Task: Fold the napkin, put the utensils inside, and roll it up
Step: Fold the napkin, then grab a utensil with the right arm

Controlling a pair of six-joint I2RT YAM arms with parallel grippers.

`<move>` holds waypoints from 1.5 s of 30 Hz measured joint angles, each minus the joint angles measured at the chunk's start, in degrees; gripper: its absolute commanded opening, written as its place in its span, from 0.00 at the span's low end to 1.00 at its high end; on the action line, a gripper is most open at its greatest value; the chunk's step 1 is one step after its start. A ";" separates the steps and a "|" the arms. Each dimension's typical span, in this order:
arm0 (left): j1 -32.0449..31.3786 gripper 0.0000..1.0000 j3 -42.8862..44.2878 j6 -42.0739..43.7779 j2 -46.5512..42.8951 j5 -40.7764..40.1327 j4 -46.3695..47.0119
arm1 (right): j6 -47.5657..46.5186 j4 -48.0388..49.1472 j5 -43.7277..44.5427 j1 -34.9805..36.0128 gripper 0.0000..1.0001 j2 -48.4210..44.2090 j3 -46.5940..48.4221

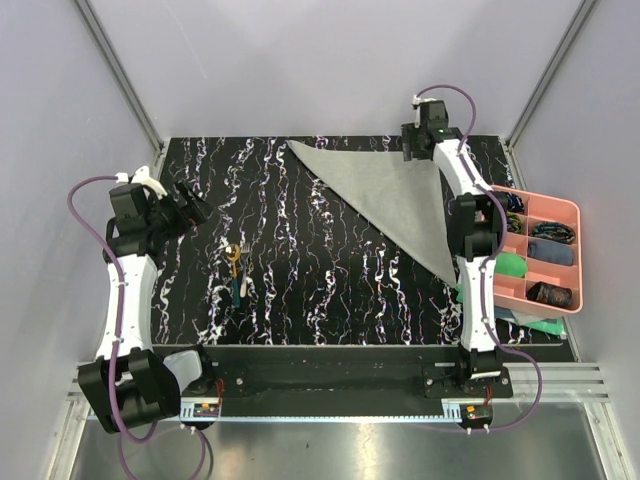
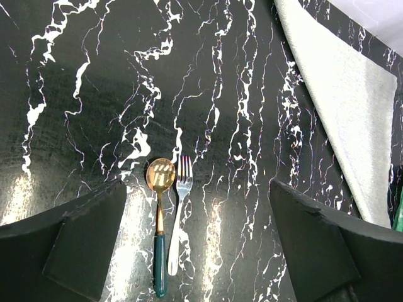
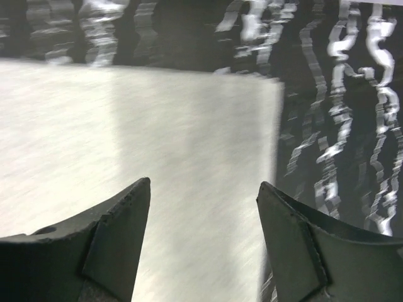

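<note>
Fold looks done: your thin grey-green cloth napkin (image 1: 400, 195) lies as a flat triangle at 1 o'clock on the black marbled counter (image 1: 320, 290). Right gripper (image 3: 204, 185) over its far corner, released, empty. Left gripper (image 2: 198, 184) spread wide above gold teal-handled spoon (image 2: 160, 179) and slim fork (image 2: 183, 176) at 8 o'clock, untouched. Placing and rolling remain.

1. Table (image 1: 300, 270): black, veined throughout with white marble streaks.
2. Napkin (image 1: 395, 195): plain light grey-green, uniform across its surface.
3. Spoon (image 2: 159, 223): gold bowl and neck, dark teal handle.
4. Fork (image 2: 179, 211): silvery tines; handle white.
5. Tray (image 1: 577, 250): salmon pink.
6. Cloths (image 1: 512, 265) beside the tray: bright green and teal.
7. Arms (image 1: 125, 300): white shells, black joints.
8. Cables (image 1: 70, 205): purple.
</note>
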 measured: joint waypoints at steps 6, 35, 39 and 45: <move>-0.46 0.99 -1.07 0.04 -0.04 -1.97 0.24 | 6.84 2.91 -4.57 10.49 0.72 -14.91 -16.15; -1.27 0.99 -1.09 -0.09 -5.66 -8.87 -0.35 | 31.32 4.50 -7.02 51.80 0.60 1.31 -7.72; -1.27 0.99 -1.09 -0.09 -6.21 -8.59 -0.37 | 30.88 -0.92 -2.91 53.27 0.59 5.99 0.50; -1.25 0.99 -1.09 -0.09 -8.07 -8.44 -0.35 | 29.79 -5.51 1.62 54.86 0.56 10.25 8.35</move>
